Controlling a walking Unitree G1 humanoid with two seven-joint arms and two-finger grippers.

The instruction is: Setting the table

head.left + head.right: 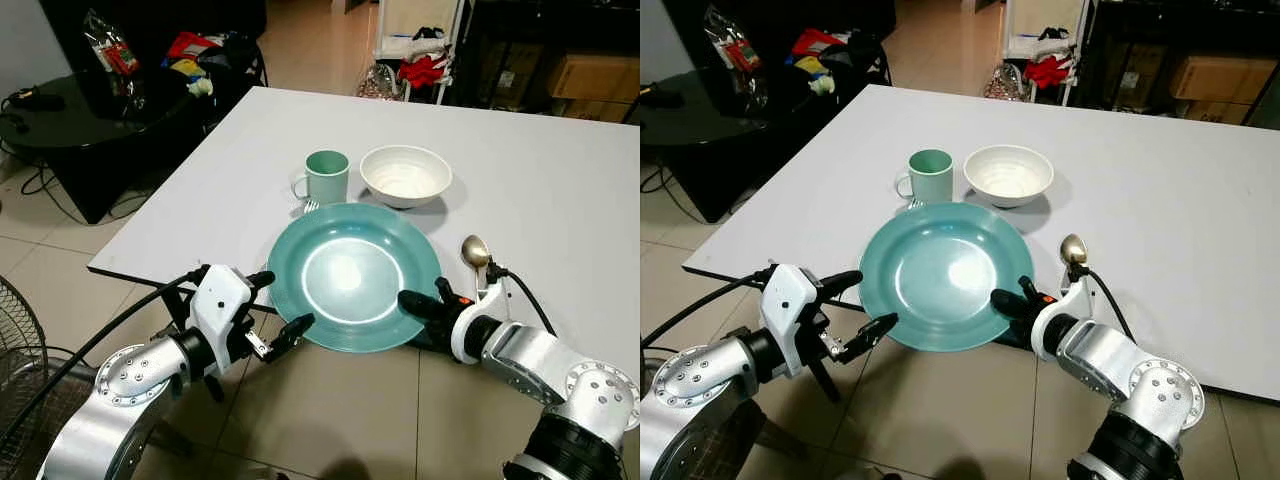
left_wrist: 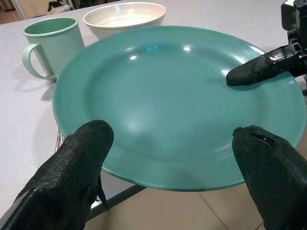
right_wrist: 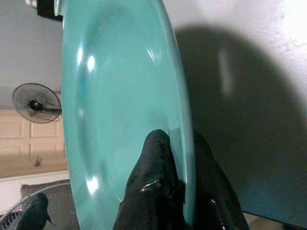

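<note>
A: Teal round plate (image 1: 353,277) is held up above the near edge of the white rectangular table (image 1: 560,200), its near rim overhanging the tiled floor (image 1: 340,410).
B: Grippers?
A: Right gripper (image 1: 413,304) is clamped on the plate's right near rim, one black finger on top, one underneath. Wrist view confirms the rim sits between the fingers (image 3: 156,177).
B: Left?
A: Left gripper (image 1: 280,308) has fingers spread apart, just beside the plate's left near rim. One tip is close to the rim, not gripping it.
B: Beyond the plate?
A: Silver metal spoon (image 1: 475,252) lies on the table just right of the plate, near the right wrist. Fork tines (image 1: 310,206) poke out at the plate's far left rim. Further back, pale green handled mug (image 1: 325,177), upright. White round bowl (image 1: 405,175) is just to its right, upright, apart from the mug.
</note>
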